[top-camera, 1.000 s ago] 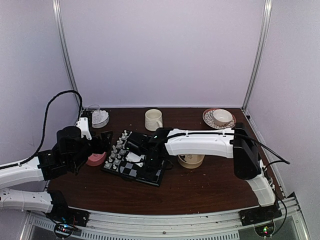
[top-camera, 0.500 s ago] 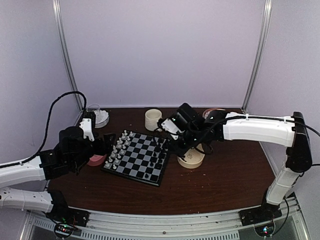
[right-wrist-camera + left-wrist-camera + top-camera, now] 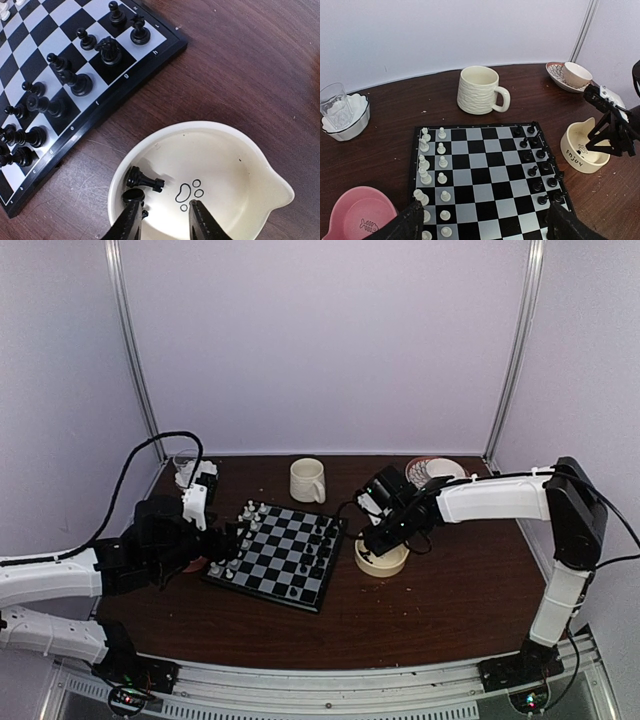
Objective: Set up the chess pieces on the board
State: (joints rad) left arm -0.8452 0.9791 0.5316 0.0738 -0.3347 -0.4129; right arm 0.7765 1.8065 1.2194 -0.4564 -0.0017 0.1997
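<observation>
- The board is running off the bottom of the left wrist view, with the fingers of the left gripper covering both near corners.
- The pink bowl is being cropped by that view's lower left corner; from above, the left arm is hiding most of it.
- The cream bowl is being cut by the bottom edge of the right wrist view, where the right gripper is showing only its fingertips.
- One fingertip is hiding part of a black piece in that bowl.
- From above, the chess pieces are appearing too small to tell by type.
- The right arm is covering the saucer's near part.
</observation>
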